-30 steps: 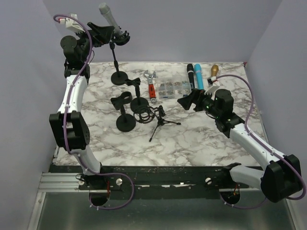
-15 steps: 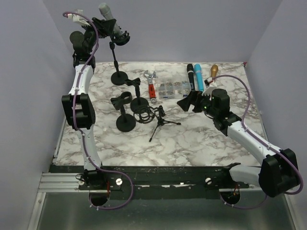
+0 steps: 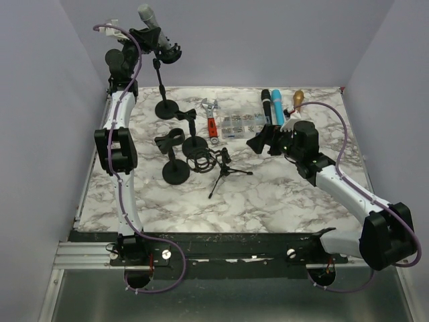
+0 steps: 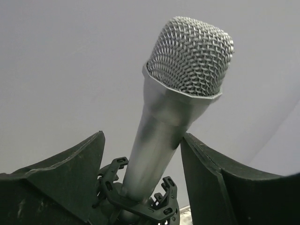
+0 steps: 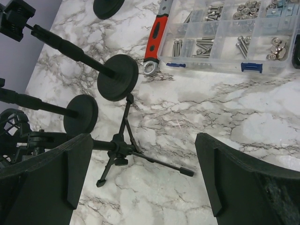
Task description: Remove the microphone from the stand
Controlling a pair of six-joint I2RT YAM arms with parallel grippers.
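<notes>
Task thing: the microphone (image 3: 146,15), silver with a mesh head, sits tilted in the clip (image 4: 140,199) on top of the stand (image 3: 166,107), at the far left of the table (image 3: 281,194).
Left hand: the left hand (image 4: 143,140) is raised to the microphone with one finger on each side of the barrel, below the head. It is partly open. A gap shows at the finger on the left of the wrist view. The other finger is at or against the barrel, and I cannot tell which. No firm hold is visible.
Right hand: the right hand (image 3: 263,142) is wide open and holds nothing. It hangs over the middle right of the table, well apart from the stand.
Done: the reach looks finished, since the hand brackets the barrel.
Left to do: my judgement is that the whole removal remains. The hand must clamp the barrel and draw it up out of the clip, and the stand may need steadying.
Left wrist view only: the barrel is seated in the clip, and the gap at the finger shows.
Top view only: the stand's place on the table and both arms. A blue microphone (image 3: 277,107) lies loose at the far right.
Right wrist view only: close detail of the small tripod (image 5: 123,149), the red-handled wrench (image 5: 157,35), the screw box (image 5: 225,35) and a spare stand base (image 5: 118,77). Only the base of the task's stand is in this view, at the top edge.
</notes>
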